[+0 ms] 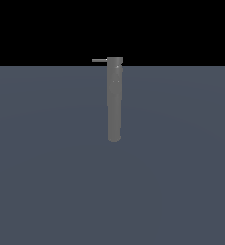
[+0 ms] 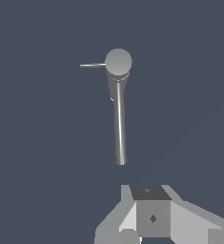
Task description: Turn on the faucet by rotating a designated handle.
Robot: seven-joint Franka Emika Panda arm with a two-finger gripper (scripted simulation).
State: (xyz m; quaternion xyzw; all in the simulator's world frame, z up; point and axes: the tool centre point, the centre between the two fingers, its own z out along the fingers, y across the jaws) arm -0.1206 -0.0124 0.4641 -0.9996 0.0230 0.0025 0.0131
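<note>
The faucet [image 1: 114,103] is a long plain grey cylinder with a rounded end and a wider cap at the other end. The handle [image 1: 99,61], a thin grey rod, juts from the cap toward the exterior view's left. The wrist view looks onto the cap, with the faucet [image 2: 119,119] stretching away from it and the handle [image 2: 92,65] sticking out sideways. Only boxy grey and white parts of my gripper [image 2: 151,209] show at the wrist picture's edge, apart from the faucet and touching nothing. The gripper does not appear in the exterior view.
A flat blue-grey floor [image 1: 181,167] spreads around the faucet, with black background beyond it. No other objects show.
</note>
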